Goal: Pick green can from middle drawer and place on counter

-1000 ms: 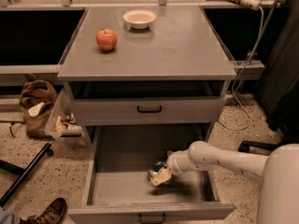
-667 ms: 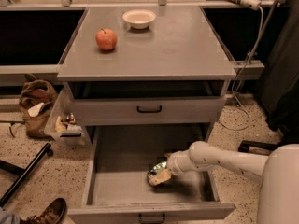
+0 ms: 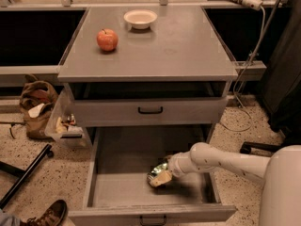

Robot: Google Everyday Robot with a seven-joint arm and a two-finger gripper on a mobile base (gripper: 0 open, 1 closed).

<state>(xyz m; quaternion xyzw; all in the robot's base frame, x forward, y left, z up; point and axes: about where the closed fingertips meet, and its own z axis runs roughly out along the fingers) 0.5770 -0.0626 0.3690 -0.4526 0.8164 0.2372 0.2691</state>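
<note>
Camera view, 1 arm. The gripper (image 3: 160, 177) is low inside the middle drawer (image 3: 117, 192), slightly right of its center, clear of the front edge of the counter (image 3: 178, 51). The green can (image 3: 157, 168) touches the gripper's upper left side. Its long axis is unclear. Whether the gripper is closed on it: cannot tell.

Dim warm light, soft shadow under jaws in middle drawer (image 3: 123, 188)
</note>
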